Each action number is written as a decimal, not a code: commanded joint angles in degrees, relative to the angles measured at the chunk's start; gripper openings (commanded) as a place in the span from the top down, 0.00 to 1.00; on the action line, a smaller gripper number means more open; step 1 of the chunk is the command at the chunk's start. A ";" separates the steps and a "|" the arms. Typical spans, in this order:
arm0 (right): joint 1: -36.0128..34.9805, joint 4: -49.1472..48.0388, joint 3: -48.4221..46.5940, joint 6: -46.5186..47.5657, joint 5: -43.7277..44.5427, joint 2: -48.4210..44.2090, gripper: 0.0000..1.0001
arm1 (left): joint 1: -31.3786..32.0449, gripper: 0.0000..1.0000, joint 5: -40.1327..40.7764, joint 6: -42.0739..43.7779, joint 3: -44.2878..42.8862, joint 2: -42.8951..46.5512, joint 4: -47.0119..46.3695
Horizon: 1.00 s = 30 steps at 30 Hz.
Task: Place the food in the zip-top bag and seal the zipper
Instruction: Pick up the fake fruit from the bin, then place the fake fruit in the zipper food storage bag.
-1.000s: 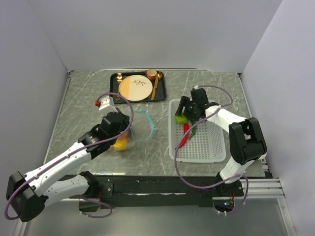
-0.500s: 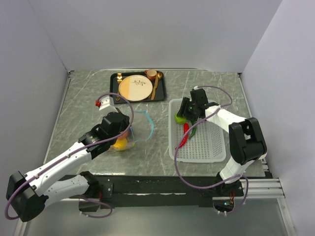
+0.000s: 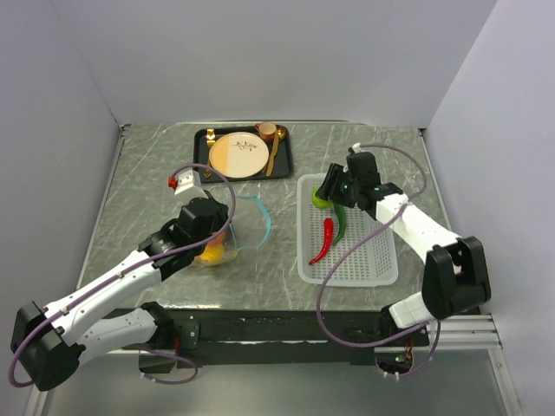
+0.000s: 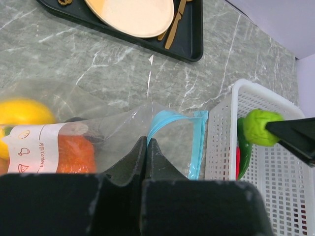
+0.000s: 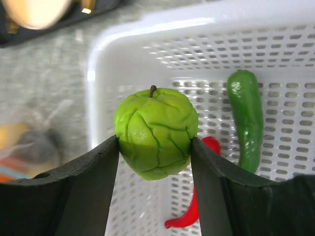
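Observation:
My right gripper [image 5: 155,145] is shut on a wrinkled green fruit [image 5: 156,132] and holds it above the far left corner of the white mesh basket [image 3: 375,269]; the fruit also shows in the top view [image 3: 321,197]. A red chili [image 3: 325,240] and a green chili [image 3: 341,224] lie in the basket. My left gripper [image 4: 146,141] is shut on the light blue zipper [image 4: 167,121] edge of the clear zip-top bag [image 3: 236,232], whose mouth stands open toward the basket. A yellow lemon [image 4: 22,111] and an orange fruit [image 4: 74,153] lie inside the bag.
A black tray [image 3: 206,139] at the back holds a cream-and-tan plate [image 3: 238,154], gold cutlery and a small brown cup [image 3: 267,130]. Purple cables loop over both arms. Grey walls close in the marble table on three sides.
My right gripper has lifted the green fruit up out of the basket and shifted slightly back and right. The left arm and the bag have not moved.

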<state>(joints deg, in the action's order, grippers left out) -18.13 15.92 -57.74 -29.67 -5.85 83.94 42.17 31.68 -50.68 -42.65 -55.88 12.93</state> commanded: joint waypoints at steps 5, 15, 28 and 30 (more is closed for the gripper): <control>-3.13 -2.38 1.13 -3.28 -6.10 -11.68 0.57 | -0.25 0.99 -1.53 0.05 -0.50 -0.55 -2.56; -16.65 -7.92 0.43 -8.12 -9.53 -10.91 0.56 | -0.25 0.99 -2.68 -0.30 -1.03 -0.46 -2.21; -25.55 -11.18 -2.73 -7.42 -11.47 -4.23 0.54 | -0.25 0.99 -2.68 -1.27 -1.20 1.30 -0.62; -26.34 -9.08 -4.75 -5.40 -9.11 -3.09 0.53 | -0.34 0.99 -2.33 -1.18 -1.03 2.17 -0.53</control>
<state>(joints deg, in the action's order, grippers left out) -43.20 7.90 -57.56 -37.47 -16.60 79.37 42.17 29.69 -51.18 -42.65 -56.01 12.21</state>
